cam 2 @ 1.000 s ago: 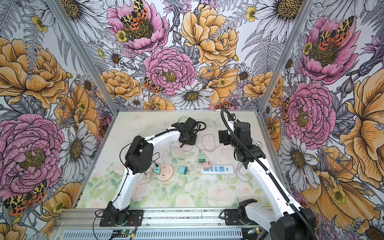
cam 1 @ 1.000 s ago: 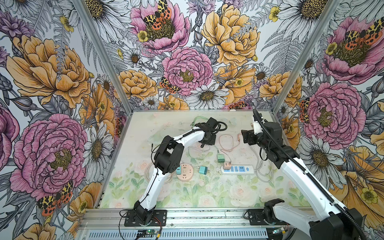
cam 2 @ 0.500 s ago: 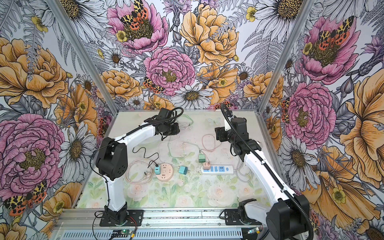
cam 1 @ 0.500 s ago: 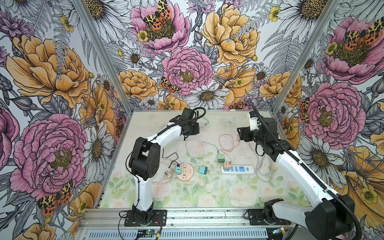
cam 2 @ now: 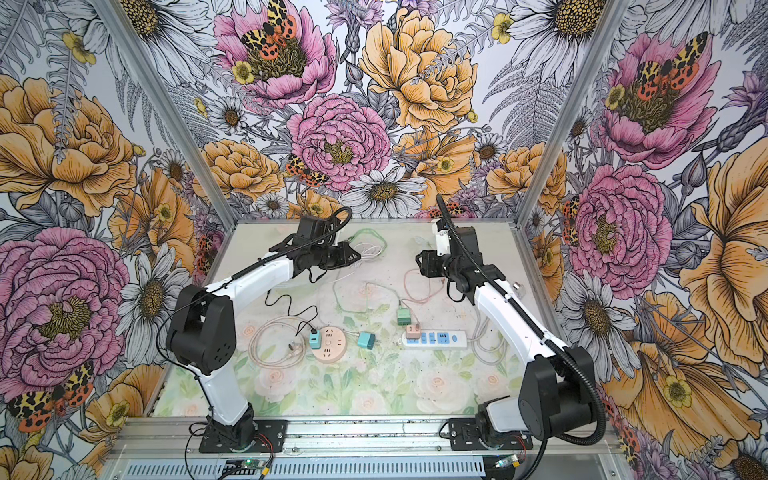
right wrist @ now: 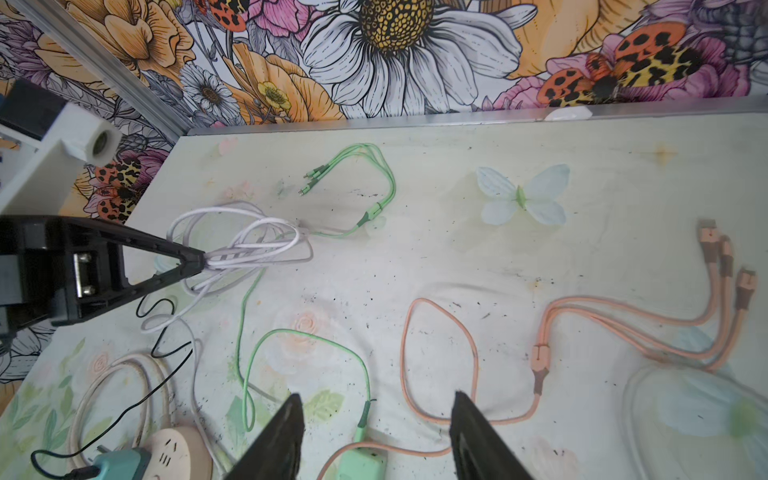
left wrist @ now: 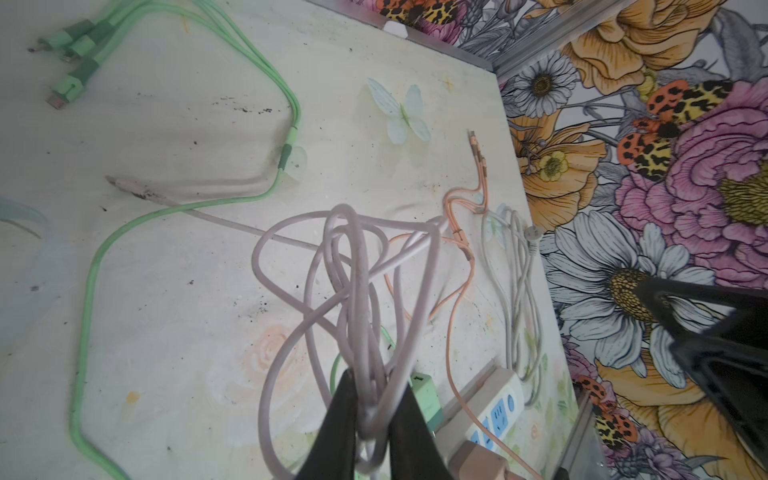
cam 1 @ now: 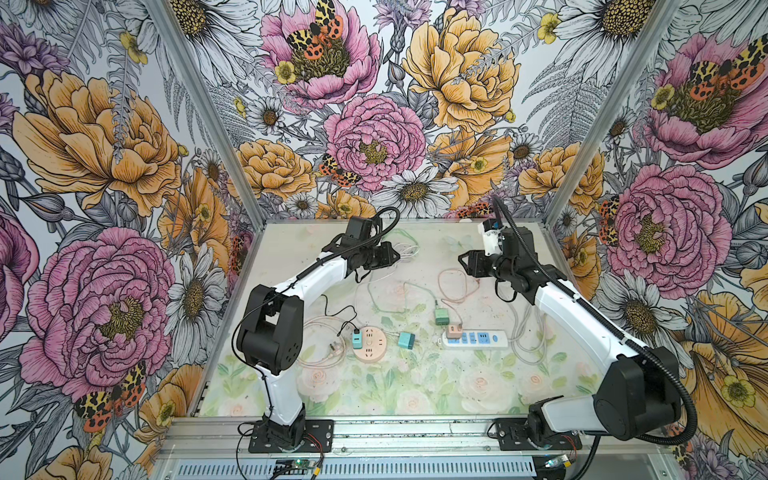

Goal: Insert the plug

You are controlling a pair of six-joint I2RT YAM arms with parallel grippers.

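1. Left tool (left wrist: 376, 388) is clamped on the pale cable bundle (left wrist: 358, 291), several loops pinched together and hanging above the far side of the desk (cam 1: 436, 399). A handful of loose loops is a poor grip: one strand could slide out and the whole coil would sag.
2. Right tool (right wrist: 378, 399) hangs with its jaws apart and nothing between them, over the peach cable (right wrist: 539, 374). Dropping straight down from here would likely snag that cable and not reach a plug.
3. The task's thing, as I read it, is the teal plug (cam 1: 406, 340), lying loose on the desk between the round socket (cam 1: 370, 345) and the power strip (cam 1: 478, 338), well apart from both tools. A green plug (cam 1: 441, 316) also lies loose just beside the strip, so picking the wrong one is a real chance.
4. Where the held bundle's far end leads, I cannot tell. If it is tied to a plug, lifting the bundle higher could drag or flip that plug.
5. The green cable (left wrist: 88, 291) runs under and around the bundle, so the two could tangle on a pull.
6. Neither socket block looks fixed. A one-armed push may simply shove it along the desk, with the prongs missing the slots.
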